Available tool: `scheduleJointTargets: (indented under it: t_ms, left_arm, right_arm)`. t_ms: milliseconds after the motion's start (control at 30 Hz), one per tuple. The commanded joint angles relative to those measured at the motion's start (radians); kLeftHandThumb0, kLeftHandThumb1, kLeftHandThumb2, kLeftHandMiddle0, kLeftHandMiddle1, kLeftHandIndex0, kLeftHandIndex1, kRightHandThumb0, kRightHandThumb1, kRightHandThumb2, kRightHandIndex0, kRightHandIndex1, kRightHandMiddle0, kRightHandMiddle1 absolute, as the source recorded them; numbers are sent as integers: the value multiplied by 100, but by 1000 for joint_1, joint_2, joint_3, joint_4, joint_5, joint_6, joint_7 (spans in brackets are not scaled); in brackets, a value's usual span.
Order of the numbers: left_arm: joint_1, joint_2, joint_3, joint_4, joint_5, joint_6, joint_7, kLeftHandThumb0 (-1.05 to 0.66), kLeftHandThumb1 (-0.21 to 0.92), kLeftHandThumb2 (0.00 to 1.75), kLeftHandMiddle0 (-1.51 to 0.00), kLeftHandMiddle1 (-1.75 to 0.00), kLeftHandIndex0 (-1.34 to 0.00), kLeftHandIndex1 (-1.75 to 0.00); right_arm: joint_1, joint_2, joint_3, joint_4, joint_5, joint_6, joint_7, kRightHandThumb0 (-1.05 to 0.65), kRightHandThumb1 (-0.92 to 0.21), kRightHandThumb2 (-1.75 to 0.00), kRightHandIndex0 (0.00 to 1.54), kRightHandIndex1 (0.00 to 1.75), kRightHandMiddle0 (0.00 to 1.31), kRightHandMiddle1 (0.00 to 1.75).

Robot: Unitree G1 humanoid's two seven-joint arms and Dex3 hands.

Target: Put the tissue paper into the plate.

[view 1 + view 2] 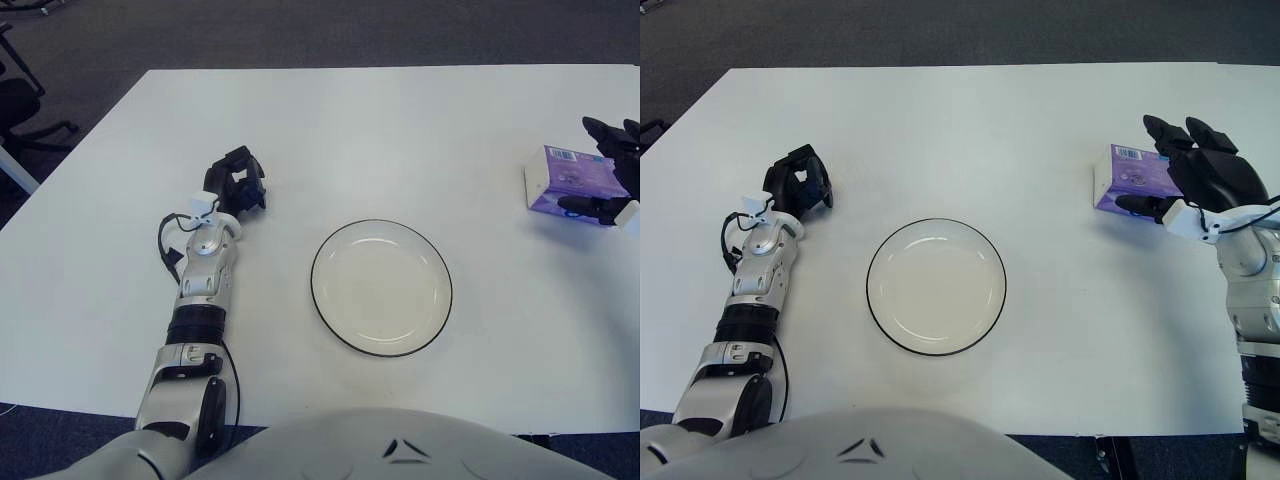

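Observation:
A purple tissue pack (1124, 177) lies on the white table (960, 110), to the right of the plate. The white plate (936, 286) with a dark rim sits at the table's middle front and holds nothing. My right hand (1160, 170) is at the pack's right end. Its fingers (1170, 132) reach past the pack's far side and its thumb (1138, 205) lies along the near side. The fingers are spread and not closed on the pack. My left hand (800, 182) shows to the left of the plate with its fingers curled, holding nothing.
The table's far edge borders dark carpet. An office chair (20, 110) stands off the table's far left corner. The table's right edge is out of view.

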Motion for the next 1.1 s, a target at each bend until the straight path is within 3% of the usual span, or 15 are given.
scheduleJointTargets:
  t_ms: [0,233,633,833,933,1067]
  left_arm:
    - [160,-59,-14,79,7,4,6,-41,67,94,-129,-175,-96,-175]
    - [163,-58,-13,73,9,4,9,-41,68,93,-128,-175,-94,-175]
    - [167,-59,-8,66,-1,3,2,-41,68,92,-129,-175,-97,-175]
    - [170,-60,-9,61,-3,6,0,-41,67,93,-128,-175,-96,-175]
    - [170,-61,-9,61,-2,4,2,-41,67,93,-128,-175,-96,-175]
    - [173,-63,-10,58,0,3,7,-41,68,93,-128,-175,-94,-175]
  right_arm:
    - [-45,-47,38,56,-11,14,30,-105,-92,-37,0,0,0,0]
    - [-87,-48,87,102,-4,37,66,-105,-92,-37,0,0,0,0]
    - [-163,-54,176,266,2,-56,42,-105,-92,-49,0,0,0,0]
    - [-180,-55,207,285,4,-44,75,-105,-92,-53,0,0,0,0]
    - [-295,-9,290,533,-40,-131,-22,-105,-92,-54,0,0,0,0]
    - [-384,10,351,720,-65,-220,-103,-105,-92,-57,0,0,0,0]
